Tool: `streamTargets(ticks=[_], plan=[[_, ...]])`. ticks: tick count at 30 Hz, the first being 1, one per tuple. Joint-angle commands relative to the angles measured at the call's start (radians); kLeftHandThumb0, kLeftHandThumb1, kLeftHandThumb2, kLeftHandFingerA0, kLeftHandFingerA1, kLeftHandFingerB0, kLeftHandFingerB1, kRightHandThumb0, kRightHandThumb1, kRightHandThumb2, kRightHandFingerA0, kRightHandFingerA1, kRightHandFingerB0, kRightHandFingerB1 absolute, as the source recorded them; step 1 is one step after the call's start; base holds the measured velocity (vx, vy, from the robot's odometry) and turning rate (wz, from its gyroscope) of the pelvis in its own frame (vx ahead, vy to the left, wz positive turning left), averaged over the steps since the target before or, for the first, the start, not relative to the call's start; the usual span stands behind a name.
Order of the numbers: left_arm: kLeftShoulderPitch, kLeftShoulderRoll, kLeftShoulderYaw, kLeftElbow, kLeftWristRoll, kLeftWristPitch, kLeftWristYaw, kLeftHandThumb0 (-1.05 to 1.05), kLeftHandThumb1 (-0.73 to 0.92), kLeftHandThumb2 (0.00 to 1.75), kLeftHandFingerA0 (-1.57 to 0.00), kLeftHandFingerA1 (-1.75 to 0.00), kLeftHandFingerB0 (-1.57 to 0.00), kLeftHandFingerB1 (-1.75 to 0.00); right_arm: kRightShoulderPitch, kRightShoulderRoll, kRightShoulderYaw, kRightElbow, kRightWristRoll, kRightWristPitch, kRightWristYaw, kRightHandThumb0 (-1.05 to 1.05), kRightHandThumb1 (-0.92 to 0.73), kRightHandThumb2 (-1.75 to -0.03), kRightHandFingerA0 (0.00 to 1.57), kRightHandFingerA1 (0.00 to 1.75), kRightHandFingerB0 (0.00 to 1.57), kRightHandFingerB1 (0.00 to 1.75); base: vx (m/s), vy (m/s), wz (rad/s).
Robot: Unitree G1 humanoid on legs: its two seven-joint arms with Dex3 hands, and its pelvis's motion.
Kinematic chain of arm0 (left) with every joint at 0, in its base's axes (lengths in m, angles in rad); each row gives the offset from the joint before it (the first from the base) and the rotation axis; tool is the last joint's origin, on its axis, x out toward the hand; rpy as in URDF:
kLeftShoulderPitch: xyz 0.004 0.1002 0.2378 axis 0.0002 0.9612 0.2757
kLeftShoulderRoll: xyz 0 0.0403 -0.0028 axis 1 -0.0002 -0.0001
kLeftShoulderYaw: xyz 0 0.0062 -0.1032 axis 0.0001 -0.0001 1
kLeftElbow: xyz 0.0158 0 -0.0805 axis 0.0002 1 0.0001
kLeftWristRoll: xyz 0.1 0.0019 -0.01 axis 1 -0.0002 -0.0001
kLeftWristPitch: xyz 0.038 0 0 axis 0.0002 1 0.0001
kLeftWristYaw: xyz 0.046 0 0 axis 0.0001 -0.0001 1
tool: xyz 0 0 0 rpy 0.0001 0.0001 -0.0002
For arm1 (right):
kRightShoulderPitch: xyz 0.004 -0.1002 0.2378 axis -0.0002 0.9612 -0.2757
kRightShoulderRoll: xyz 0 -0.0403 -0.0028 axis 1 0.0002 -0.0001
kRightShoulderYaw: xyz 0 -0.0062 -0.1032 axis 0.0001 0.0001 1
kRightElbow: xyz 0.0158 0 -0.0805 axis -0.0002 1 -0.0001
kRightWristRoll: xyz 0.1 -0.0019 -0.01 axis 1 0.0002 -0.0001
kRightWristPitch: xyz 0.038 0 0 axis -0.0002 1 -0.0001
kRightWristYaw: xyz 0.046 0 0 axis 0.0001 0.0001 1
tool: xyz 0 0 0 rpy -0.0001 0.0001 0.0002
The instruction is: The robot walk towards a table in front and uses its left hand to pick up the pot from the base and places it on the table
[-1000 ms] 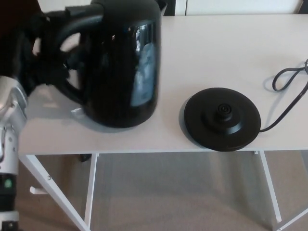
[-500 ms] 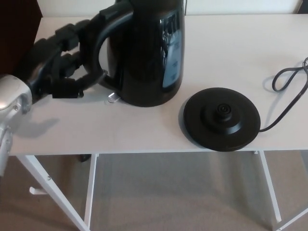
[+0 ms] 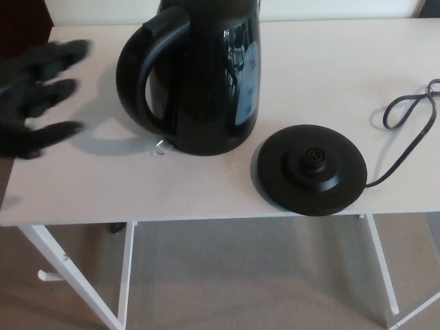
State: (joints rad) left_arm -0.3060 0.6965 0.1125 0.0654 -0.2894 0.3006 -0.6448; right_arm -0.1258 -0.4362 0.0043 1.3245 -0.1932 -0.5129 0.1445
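1. Half a second ago the left hand (image 3: pixel 34 96) is wrapped around the pot's handle (image 3: pixel 137 79); now it is off the handle and lies apart from it, back at the picture's left edge.
2. The pot (image 3: pixel 210 75) stands in about the same spot as before, upright on the table (image 3: pixel 330 62), with its handle turned toward the hand.
3. The hand is released: its fingers (image 3: pixel 65 50) are spread wide and blurred, holding nothing and touching nothing, and hovering over the tabletop.
4. The pot is to the hand's right, near but clear of the fingertips.
5. The base (image 3: pixel 309 168) lies farther right, beyond the pot and just beside it, bare on top, with its cord (image 3: pixel 405 130) trailing away from the hand.
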Motion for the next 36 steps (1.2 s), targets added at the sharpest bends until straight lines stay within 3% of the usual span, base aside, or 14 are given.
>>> streamTargets(ticks=[1, 4, 8, 9, 10, 15, 18, 19, 20, 26, 28, 29, 32, 36], plan=[[0.447, 0.034, 0.547, 0.035, -0.279, -0.156, -0.343, -0.95, 0.55, 0.56, 0.0, 0.0, 0.0, 0.0, 0.019, -0.024, 0.007, 0.005, -0.016, 0.011, -0.002, -0.31, 0.11, -0.7, 0.99, 0.88, 0.96, 0.85, 0.0, 0.0, 0.0], [0.565, -0.02, 0.655, 0.039, -0.299, -0.178, -0.349, -1.03, 0.55, 0.64, 0.0, 0.0, 0.0, 0.0, 0.015, -0.025, 0.013, 0.007, -0.023, 0.018, -0.006, -0.32, 0.11, -0.7, 0.99, 0.88, 0.96, 0.86, 0.0, 0.0, 0.0], [0.731, -0.118, 0.744, 0.074, -0.312, -0.235, -0.365, -0.87, 0.58, 0.58, 0.0, 0.0, 0.0, 0.0, 0.007, -0.025, 0.014, 0.012, -0.022, 0.043, -0.006, -0.31, 0.12, -0.7, 0.99, 0.89, 0.97, 0.87, 0.0, 0.0, 0.0], [0.799, -0.179, 0.727, 0.161, -0.313, -0.231, -0.376, -0.75, 0.45, 0.75, 0.0, 0.0, 0.0, 0.0, 0.014, -0.023, 0.016, 0.013, -0.023, 0.042, -0.01, -0.31, 0.12, -0.7, 1.0, 0.89, 0.97, 0.86, 0.0, 0.0, 0.0], [0.846, -0.231, 0.696, 0.208, -0.286, -0.253, -0.356, -0.84, 0.46, 0.81, 0.0, 0.0, 0.0, 0.0, 0.021, -0.02, 0.015, 0.014, -0.021, 0.045, -0.011, -0.31, 0.12, -0.7, 1.0, 0.89, 0.96, 0.86, 0.0, 0.0, 0.0], [0.931, -0.341, 0.526, 0.198, -0.111, -0.284, -0.192, -0.76, 0.45, 0.77, 0.0, 0.0, 0.0, 0.0, 0.055, -0.011, -0.005, 0.018, 0.003, 0.038, -0.012, -0.31, 0.13, -0.69, 0.99, 0.88, 0.95, 0.85, 0.0, 0.0, 0.0], [0.956, -0.356, 0.354, 0.119, 0.079, -0.234, -0.03, -0.68, 0.55, 0.76, 0.0, -0.14, 0.0, 0.0, 0.077, -0.006, -0.014, 0.02, 0.009, 0.034, -0.021, -0.32, 0.12, -0.69, 0.98, 0.88, 0.93, 0.84, 0.0, 0.0, 0.04], [0.942, -0.356, 0.277, 0.117, 0.135, -0.205, 0.003, -0.79, 0.58, 0.91, 0.0, -0.16, 0.0, -0.08, 0.085, -0.006, -0.02, 0.02, 0.014, 0.03, -0.018, -0.32, 0.12, -0.69, 0.98, 0.87, 0.91, 0.83, 0.0, 0.0, 0.0], [0.929, -0.356, 0.252, 0.13, 0.146, -0.204, 0.006, -0.68, 0.56, 0.76, 0.0, -0.15, 0.0, 0.0, 0.087, -0.006, -0.026, 0.02, 0.02, 0.028, -0.012, -0.33, 0.12, -0.69, 0.97, 0.87, 0.89, 0.82, 0.0, 0.0, 0.0], [0.759, -0.364, 0.057, 0.207, 0.246, -0.158, 0.102, -0.82, 0.58, 0.91, 0.0, -0.11, 0.0, -0.05, 0.074, -0.009, -0.066, 0.016, 0.044, 0.027, 0.015, -0.33, 0.12, -0.7, 0.92, 0.84, 0.83, 0.8, 0.0, -0.001, 0.01], [0.698, -0.366, 0.018, 0.252, 0.27, -0.171, 0.136, -0.8, 0.59, 0.84, 0.0, -0.07, 0.0, 0.0, 0.071, -0.006, -0.074, 0.015, 0.046, 0.028, 0.018, -0.33, 0.12, -0.7, 0.89, 0.82, 0.82, 0.79, 0.0, 0.0, 0.0], [0.673, -0.369, 0.003, 0.288, 0.281, -0.188, 0.159, -0.82, 0.6, 0.95, 0.0, -0.14, 0.0, -0.09, 0.073, -0.004, -0.082, 0.014, 0.051, 0.031, 0.02, -0.33, 0.13, -0.69, 0.9, 0.83, 0.84, 0.8, 0.0, 0.0, 0.0], [0.637, -0.377, -0.016, 0.358, 0.287, -0.208, 0.205, -0.79, 0.59, 0.92, 0.0, -0.15, 0.0, -0.09, 0.077, 0.001, -0.09, 0.012, 0.047, 0.026, 0.018, -0.33, 0.13, -0.69, 0.88, 0.82, 0.83, 0.79, 0.0, 0.0, 0.0], [0.588, -0.338, -0.114, 0.572, 0.424, -0.398, 0.34, -0.77, 0.54, 0.9, 0.0, -0.17, 0.0, -0.13, 0.081, -0.007, -0.117, 0.009, 0.065, 0.019, 0.028, -0.33, 0.14, -0.68, 0.88, 0.82, 0.83, 0.79, 0.0, 0.0, 0.0]])
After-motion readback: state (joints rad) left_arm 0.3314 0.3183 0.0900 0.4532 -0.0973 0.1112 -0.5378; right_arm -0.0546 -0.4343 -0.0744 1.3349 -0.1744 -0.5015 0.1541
